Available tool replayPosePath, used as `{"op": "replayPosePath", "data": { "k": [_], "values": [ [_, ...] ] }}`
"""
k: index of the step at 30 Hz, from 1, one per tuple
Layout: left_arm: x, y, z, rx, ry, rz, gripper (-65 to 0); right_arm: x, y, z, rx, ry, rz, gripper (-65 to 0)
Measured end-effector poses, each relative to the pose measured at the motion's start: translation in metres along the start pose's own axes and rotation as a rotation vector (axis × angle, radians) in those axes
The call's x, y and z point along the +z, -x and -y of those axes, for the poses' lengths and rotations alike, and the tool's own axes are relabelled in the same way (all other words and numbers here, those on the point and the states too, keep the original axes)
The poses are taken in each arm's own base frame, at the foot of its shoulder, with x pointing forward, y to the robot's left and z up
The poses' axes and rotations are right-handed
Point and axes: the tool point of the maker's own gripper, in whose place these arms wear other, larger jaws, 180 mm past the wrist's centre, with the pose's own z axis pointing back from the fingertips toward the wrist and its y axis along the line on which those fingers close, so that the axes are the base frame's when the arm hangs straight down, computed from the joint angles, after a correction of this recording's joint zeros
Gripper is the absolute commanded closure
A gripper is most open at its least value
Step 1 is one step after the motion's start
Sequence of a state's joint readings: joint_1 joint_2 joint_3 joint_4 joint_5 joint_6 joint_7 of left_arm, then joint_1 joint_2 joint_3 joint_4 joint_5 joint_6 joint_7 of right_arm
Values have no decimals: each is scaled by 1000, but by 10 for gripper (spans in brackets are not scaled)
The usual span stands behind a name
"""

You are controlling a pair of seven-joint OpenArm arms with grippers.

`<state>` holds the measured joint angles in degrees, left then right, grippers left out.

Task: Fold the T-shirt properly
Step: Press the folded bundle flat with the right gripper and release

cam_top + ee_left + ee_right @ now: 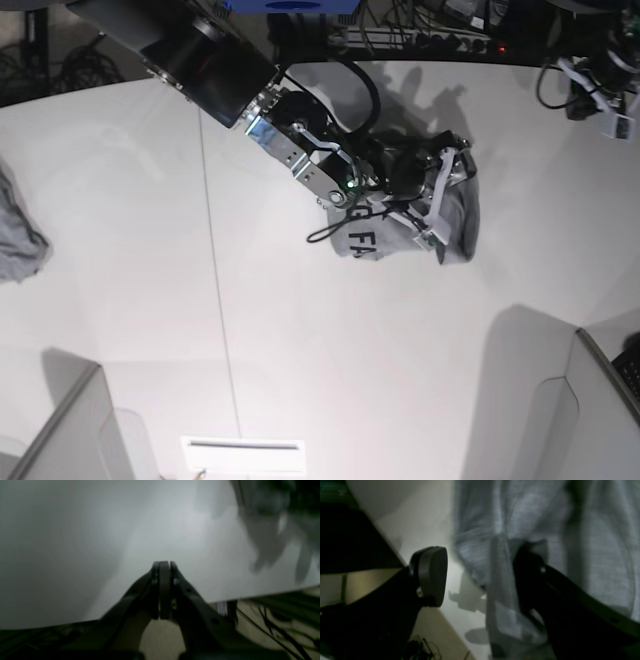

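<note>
The T-shirt (405, 232) is a crumpled heather-grey heap right of the table's middle, with black letters showing on its near-left part. My right gripper (436, 203) sits on top of the heap. In the right wrist view the right gripper (482, 580) is open with its jaws wide apart. A hanging fold of the T-shirt (500, 580) lies between them, against the right finger, and the left pad (432, 575) is bare. My left gripper (163, 566) is shut on nothing, above bare white table (75, 542) near its edge.
A smaller grey cloth lump (20, 238) lies at the table's left edge. A white label (243, 452) sits at the near edge. Grey panels stand at the lower left (75, 425) and lower right (600, 400). Cables and gear line the far edge (420, 40).
</note>
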<state>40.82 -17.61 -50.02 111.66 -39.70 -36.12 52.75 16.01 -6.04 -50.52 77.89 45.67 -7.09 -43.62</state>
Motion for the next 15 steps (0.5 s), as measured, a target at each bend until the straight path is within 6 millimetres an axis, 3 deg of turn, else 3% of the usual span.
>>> {"op": "replayPosePath", "data": {
  "k": [3,5,11,15],
  "values": [
    [17,14,-30,29,-103,-75,0,1,-10,-6,16,-7,23,-410],
    [25,7,-46,32,-148,-56,0,-1,-7,-11,26,-15,13,-410],
    [44,4,-72,55,-241,-44,0,-13,24,-43,170,-55,-83,-410],
    [42,-2,-75,70,-242,-17,0,7,7,-84,235,-151,-38,-410]
  ]
}}
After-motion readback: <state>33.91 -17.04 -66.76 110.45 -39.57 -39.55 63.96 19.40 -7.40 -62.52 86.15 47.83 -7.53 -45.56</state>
